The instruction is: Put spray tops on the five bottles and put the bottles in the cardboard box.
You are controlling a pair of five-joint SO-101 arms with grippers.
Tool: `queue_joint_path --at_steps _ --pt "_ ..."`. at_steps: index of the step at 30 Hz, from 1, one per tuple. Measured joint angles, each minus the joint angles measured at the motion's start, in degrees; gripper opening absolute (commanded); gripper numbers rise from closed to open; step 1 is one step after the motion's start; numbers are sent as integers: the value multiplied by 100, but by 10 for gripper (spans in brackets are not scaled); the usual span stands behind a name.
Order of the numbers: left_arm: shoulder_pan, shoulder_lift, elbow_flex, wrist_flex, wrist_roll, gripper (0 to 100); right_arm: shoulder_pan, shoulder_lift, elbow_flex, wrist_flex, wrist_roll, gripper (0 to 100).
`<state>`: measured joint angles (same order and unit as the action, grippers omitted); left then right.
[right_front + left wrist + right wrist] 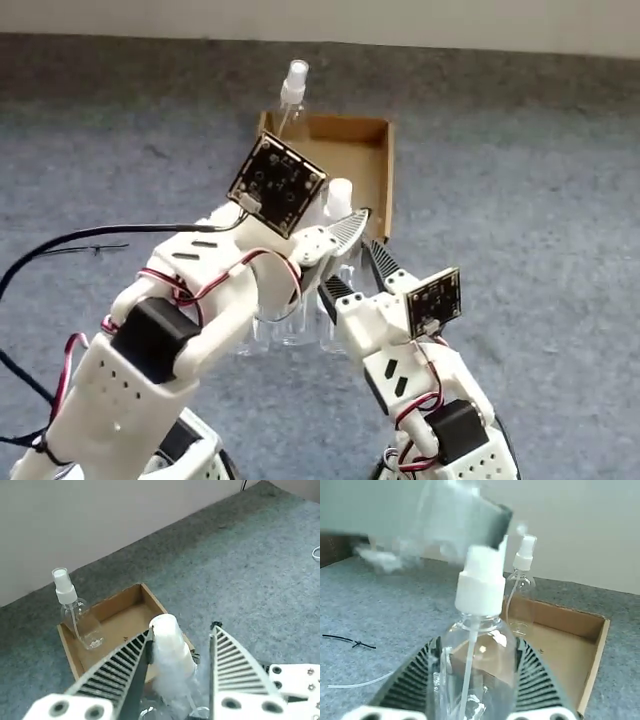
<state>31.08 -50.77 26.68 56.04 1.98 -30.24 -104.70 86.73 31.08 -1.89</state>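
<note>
Cable tie (352, 642) well apart from bottle (472, 670)

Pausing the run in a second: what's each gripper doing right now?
Left gripper: open, fingers on either side of the spray top.
Right gripper: closed on a clear bottle.

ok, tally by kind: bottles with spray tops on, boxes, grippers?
Bottles with spray tops: 2 (boxed bottle, held bottle)
Cardboard box: 1
Grippers: 2 (left gripper, right gripper)
Total: 5
Not counted: half-hidden bottles under the arms, number unclear.
</note>
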Motion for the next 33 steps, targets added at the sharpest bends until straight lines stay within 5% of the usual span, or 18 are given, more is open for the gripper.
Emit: queue_joint_path --at_steps 15,33 --pt "-686 1503 -1064 0 -9 147 -18 0 0 0 0 4" --pt "-730 888 -519 114 -844 147 -18 0 53 9 0 4"
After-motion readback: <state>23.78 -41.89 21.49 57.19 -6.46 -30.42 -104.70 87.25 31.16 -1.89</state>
